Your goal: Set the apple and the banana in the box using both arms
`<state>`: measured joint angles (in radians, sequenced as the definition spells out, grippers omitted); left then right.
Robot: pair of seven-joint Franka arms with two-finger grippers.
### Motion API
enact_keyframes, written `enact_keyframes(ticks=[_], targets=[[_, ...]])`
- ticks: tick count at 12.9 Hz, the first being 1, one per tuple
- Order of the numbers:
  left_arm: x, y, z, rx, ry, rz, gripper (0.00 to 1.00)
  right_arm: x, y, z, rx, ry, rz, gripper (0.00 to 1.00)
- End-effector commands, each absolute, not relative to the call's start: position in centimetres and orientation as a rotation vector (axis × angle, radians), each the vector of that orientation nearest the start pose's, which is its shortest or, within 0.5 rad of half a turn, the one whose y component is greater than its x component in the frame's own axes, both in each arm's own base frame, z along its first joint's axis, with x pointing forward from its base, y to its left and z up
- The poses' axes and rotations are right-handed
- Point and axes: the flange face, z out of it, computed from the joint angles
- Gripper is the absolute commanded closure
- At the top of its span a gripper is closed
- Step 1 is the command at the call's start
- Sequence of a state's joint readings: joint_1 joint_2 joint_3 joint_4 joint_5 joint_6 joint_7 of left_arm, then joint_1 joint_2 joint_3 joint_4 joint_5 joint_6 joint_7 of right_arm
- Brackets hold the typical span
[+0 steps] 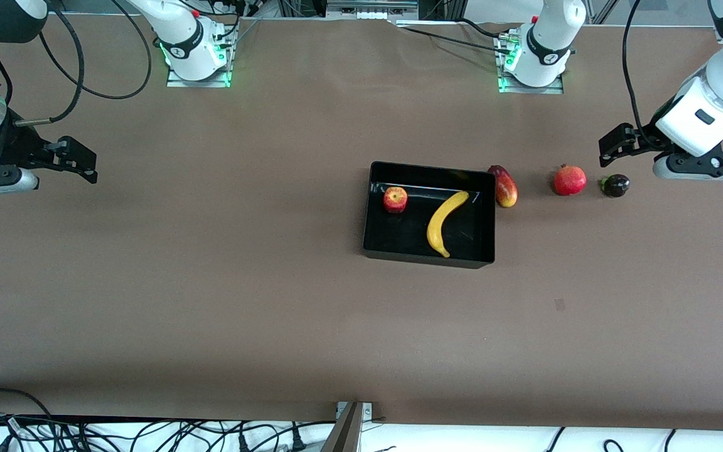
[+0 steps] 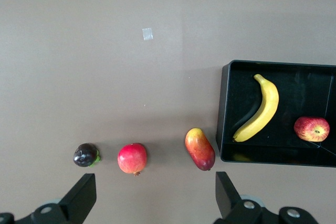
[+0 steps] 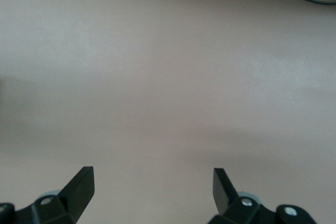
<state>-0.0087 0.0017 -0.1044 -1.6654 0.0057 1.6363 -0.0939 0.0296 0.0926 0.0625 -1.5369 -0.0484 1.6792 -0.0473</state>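
Note:
The black box [image 1: 370, 207] [image 2: 224, 108] stands in the middle of the table. Inside it lie the small red apple [image 1: 395, 199] [image 2: 312, 129] and the long yellow banana [image 1: 444, 222] [image 2: 260, 109], apart from each other. My left gripper [image 1: 612, 145] [image 2: 155, 190] hangs open and empty at the left arm's end of the table, above the loose fruits beside the box. My right gripper [image 1: 79, 164] [image 3: 153, 184] hangs open and empty over bare table at the right arm's end, well away from the box.
Three other fruits lie in a row on the table between the box and the left arm's end: an elongated red-yellow fruit [image 1: 504, 186] [image 2: 200, 149] beside the box wall, a red pomegranate [image 1: 570, 180] [image 2: 132, 158], and a small dark purple fruit [image 1: 615, 185] [image 2: 86, 155].

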Motion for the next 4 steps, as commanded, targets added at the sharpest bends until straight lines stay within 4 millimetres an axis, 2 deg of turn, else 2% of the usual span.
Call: enact_keyframes(ticks=[1, 4], targets=[[55.3, -6.05, 58.25, -3.145, 0.016, 0.047, 0.0, 59.08, 5.1, 60.09, -3.163, -0.23, -0.094, 0.0], [55.33, -6.04, 58.23, -3.145, 0.006, 0.056, 0.0, 59.08, 5.19, 60.09, -3.163, -0.233, -0.094, 0.0]])
